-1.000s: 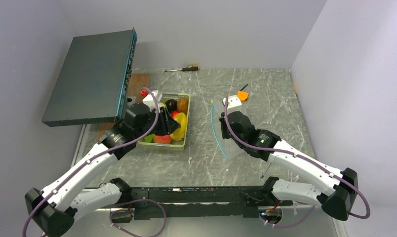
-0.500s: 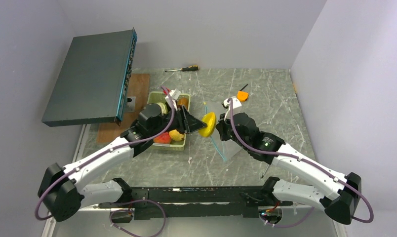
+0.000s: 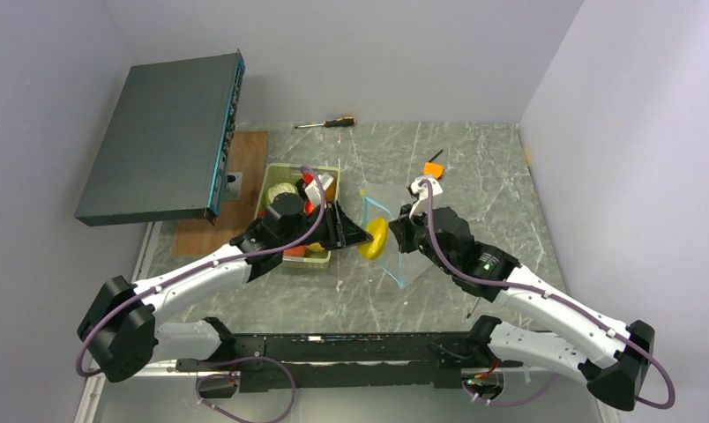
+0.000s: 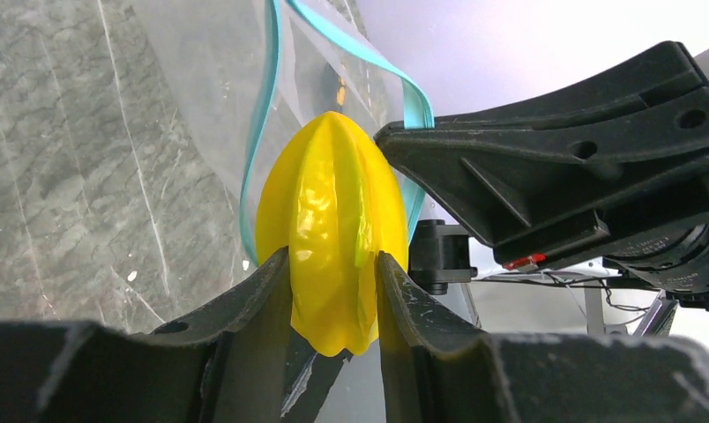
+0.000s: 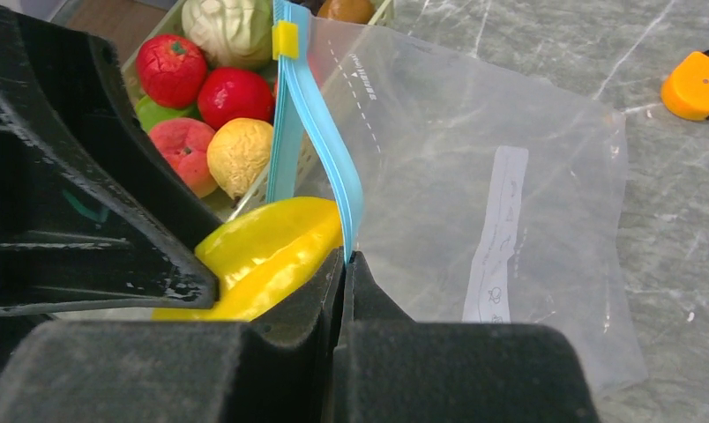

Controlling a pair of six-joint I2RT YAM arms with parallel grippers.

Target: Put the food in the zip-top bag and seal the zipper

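Filling has barely begun: the left gripper [image 4: 333, 260], clamped on 1 yellow fruit [image 4: 329, 194], holds it at the mouth of the zip-top bag [image 5: 501, 115]. The right gripper [image 5: 344, 264] pinches the zipper [image 5: 324, 141] to hold that mouth up. The other food [image 5: 219, 97] sits in the green tray [image 3: 280, 166], and the bag is unsealed.

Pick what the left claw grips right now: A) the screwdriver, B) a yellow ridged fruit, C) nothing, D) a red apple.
B: the left claw is clamped on the yellow ridged fruit, at the mouth of the zip-top bag, whose zipper the right claw pinches.
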